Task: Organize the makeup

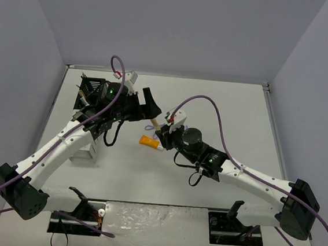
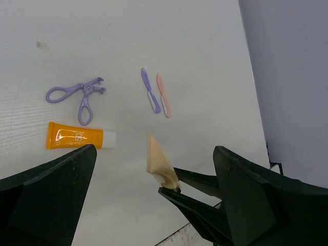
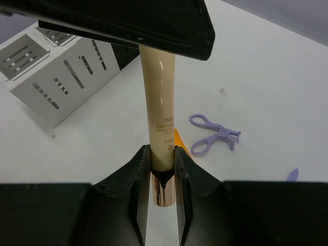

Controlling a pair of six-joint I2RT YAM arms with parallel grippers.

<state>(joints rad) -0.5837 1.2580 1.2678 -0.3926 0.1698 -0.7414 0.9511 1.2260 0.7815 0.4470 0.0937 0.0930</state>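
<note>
My right gripper [image 3: 163, 156] is clamped on the cream plastic tube with rose-gold cap [image 3: 159, 97]. The fingers pinch it just above the cap, and the tube is tilted with its crimped end up.

My left gripper [image 2: 155, 154] has its jaws spread wide with nothing in them. In the left wrist view the tube's flat end sits between them. From the right wrist, one left finger crosses the tube's top. Can't tell if they touch.

Lying flat on the white table [image 2: 195, 36]:
- The orange tube with white cap [image 2: 77, 137].
- The purple scissor-shaped looped tool [image 2: 77, 95], just beyond the orange tube and not touching it.
- The small purple blade-like stick [image 2: 150, 97] and the pink one [image 2: 164, 96], side by side to the right of the tool.

The white slotted compartment rack [image 3: 56, 72] stands left of the held tube in the right wrist view, apart from the loose items.
</note>
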